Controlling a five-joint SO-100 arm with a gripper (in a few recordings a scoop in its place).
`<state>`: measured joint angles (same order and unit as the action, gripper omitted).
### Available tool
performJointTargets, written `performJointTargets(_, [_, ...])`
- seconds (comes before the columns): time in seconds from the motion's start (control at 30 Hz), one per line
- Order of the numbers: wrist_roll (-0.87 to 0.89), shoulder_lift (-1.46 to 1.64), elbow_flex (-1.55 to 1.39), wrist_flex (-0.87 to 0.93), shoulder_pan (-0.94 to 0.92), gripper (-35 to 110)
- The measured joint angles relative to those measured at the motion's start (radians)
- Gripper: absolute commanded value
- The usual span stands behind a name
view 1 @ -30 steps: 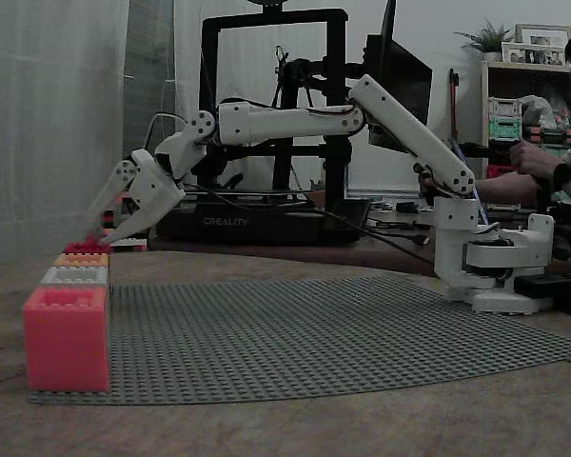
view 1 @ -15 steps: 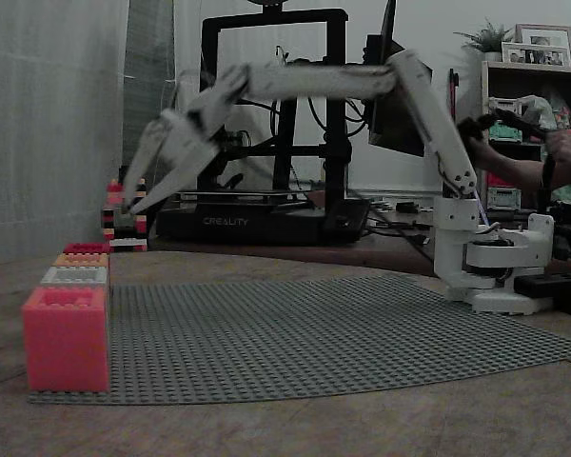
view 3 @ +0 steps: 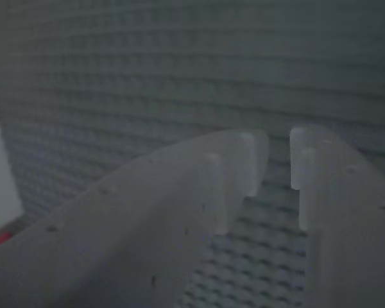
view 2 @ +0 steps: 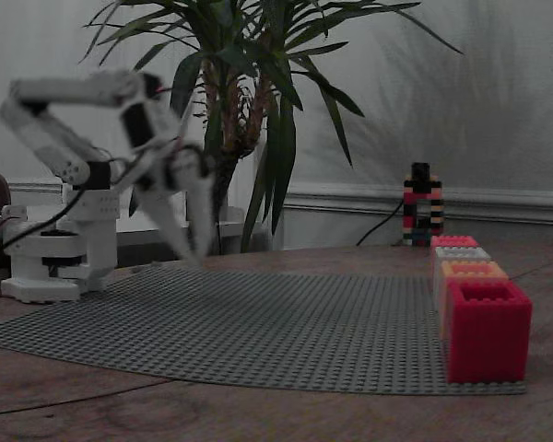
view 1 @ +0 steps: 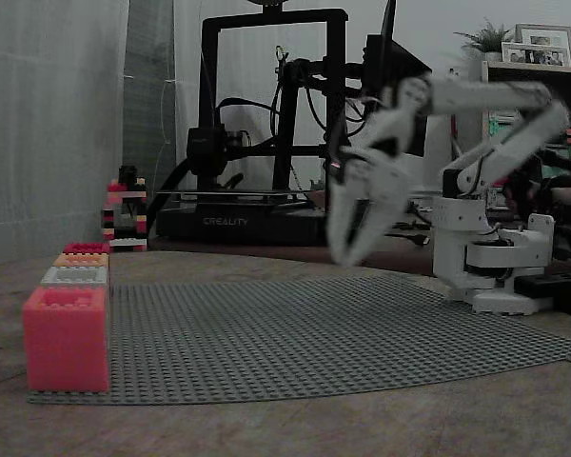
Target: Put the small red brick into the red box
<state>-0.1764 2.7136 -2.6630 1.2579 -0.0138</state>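
1. The hand [view 1: 347,249] hung blurred above the grey baseplate [view 1: 305,328], fingers a narrow gap apart, nothing between them.
2. The red box [view 1: 66,338] stood at the baseplate's corner.
3. I could not make out the small red brick.

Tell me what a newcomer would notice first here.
The blurred white robot arm swinging above the grey studded baseplate, its gripper pointing down with a narrow gap between the fingertips. Next, the row of open plastic boxes at the baseplate's edge, the big red box nearest in both fixed views, and the multicolour brick tower behind them.
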Motion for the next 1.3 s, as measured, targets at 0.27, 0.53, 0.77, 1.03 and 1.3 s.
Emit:
performJointTargets(0.27, [0.048, 0.385, -0.129, 0.098, -0.009, 0])
performJointTargets(0.53, [0.115, 0.491, -0.195, 0.129, -0.009, 0])
performJointTargets(0.77, [0.135, 0.491, -0.195, 0.127, -0.009, 0])
performJointTargets(1.03, [0.135, 0.491, -0.195, 0.127, -0.009, 0])
performJointTargets(1.3, [0.146, 0.491, -0.195, 0.127, -0.009, 0])
